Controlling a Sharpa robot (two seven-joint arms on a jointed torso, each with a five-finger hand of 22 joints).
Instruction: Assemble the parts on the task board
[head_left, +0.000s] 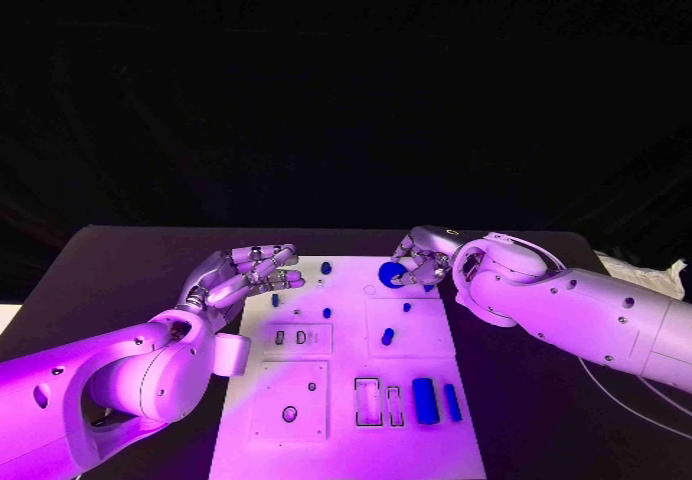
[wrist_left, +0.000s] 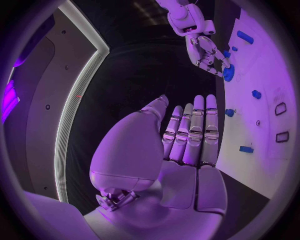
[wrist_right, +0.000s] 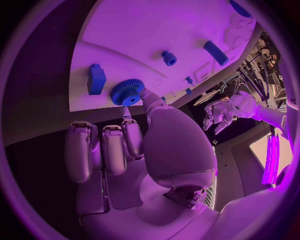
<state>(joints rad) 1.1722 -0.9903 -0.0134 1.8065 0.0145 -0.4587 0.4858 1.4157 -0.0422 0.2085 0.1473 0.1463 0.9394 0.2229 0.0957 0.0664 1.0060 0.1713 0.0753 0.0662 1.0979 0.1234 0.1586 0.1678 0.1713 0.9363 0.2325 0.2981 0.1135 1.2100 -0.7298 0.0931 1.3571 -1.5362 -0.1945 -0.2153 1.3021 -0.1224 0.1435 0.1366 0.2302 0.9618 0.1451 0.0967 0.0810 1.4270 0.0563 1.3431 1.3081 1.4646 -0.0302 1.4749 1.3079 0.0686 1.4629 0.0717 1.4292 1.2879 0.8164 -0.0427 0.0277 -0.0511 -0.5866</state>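
The left hand (wrist_left: 187, 137) hangs empty, fingers straight and together, beside the white task board (wrist_left: 275, 65), while the right hand (wrist_left: 209, 55) touches a blue gear (wrist_left: 229, 73) on the board.

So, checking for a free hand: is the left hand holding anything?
No, empty. The left hand hovers with fingers straight and nothing in them, beside the task board.
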